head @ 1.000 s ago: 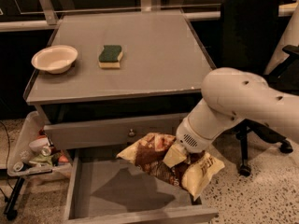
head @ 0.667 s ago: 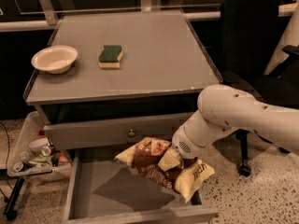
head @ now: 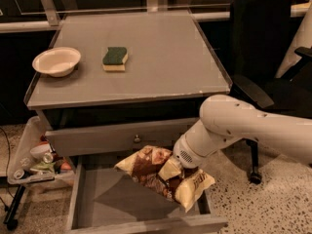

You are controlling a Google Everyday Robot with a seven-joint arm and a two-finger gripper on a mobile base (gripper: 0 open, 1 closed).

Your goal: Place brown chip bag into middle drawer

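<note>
The brown chip bag [head: 161, 176], dark brown in the middle with pale yellow ends, hangs tilted over the right half of the open middle drawer [head: 105, 196]. My gripper [head: 176, 169] comes in from the right at the end of the white arm [head: 243, 128] and is shut on the bag's middle. The fingers are mostly hidden behind the crinkled foil. The bag's right yellow end hangs near the drawer's right wall. The drawer floor below it is bare grey.
A closed drawer front with a small round knob [head: 137, 139] sits just above the open drawer. On the tabletop [head: 161, 57] are a white bowl [head: 56, 61] and a green-and-yellow sponge [head: 115, 58]. A cluttered tray [head: 34, 162] stands at the left, a black office chair [head: 265, 57] at the right.
The arm has moved left and lower with the bag. The bag now hangs lower, closer to the drawer floor.
</note>
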